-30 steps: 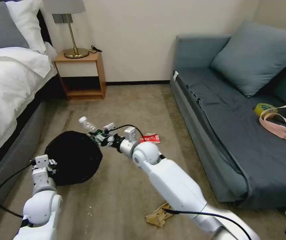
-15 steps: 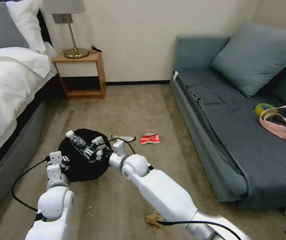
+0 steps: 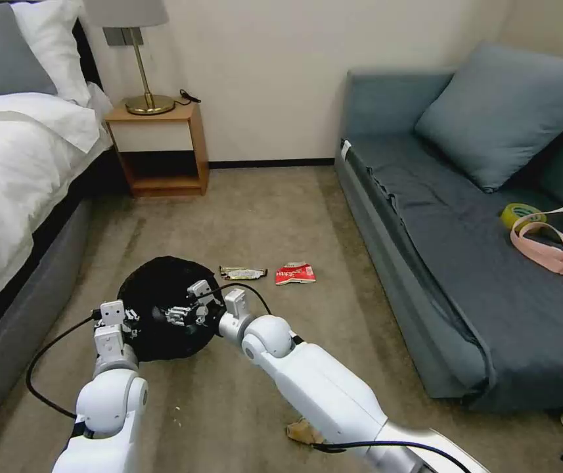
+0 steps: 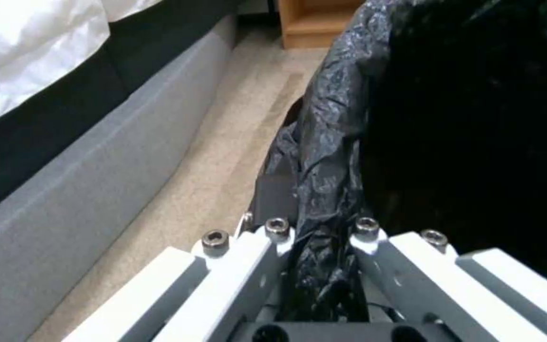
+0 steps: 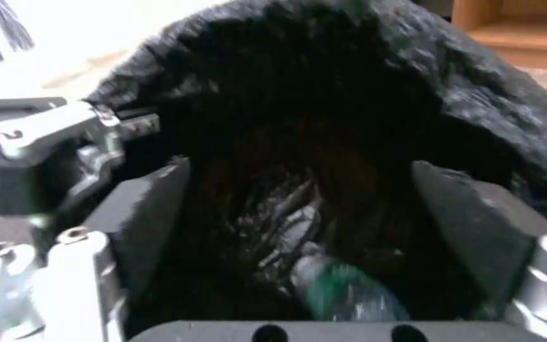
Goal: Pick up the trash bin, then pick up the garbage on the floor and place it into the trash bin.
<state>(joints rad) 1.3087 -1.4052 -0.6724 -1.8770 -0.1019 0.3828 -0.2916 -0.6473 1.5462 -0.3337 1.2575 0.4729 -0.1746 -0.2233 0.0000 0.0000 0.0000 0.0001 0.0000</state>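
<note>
Head view: from high up, facing forward and down over carpet between bed [image 3: 12,164] and sofa [image 3: 465,263], both arms reaching in from the lower edge, far enough back to take in the nightstand [image 3: 159,148] at the wall. Left wrist view: very close, along the left gripper [image 4: 321,247] onto the trash bin [image 4: 413,118] rim, bed base alongside. Right wrist view: close, slanting forward and down between the right gripper [image 5: 299,209] fingers into the bin's mouth. Shared by all three: the black-lined bin.

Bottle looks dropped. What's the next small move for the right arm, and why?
Probably lift the right gripper clear of the trash bin: its fingers are open, and the bottle lies inside the bag. The left gripper holds the bin's rim.
</note>
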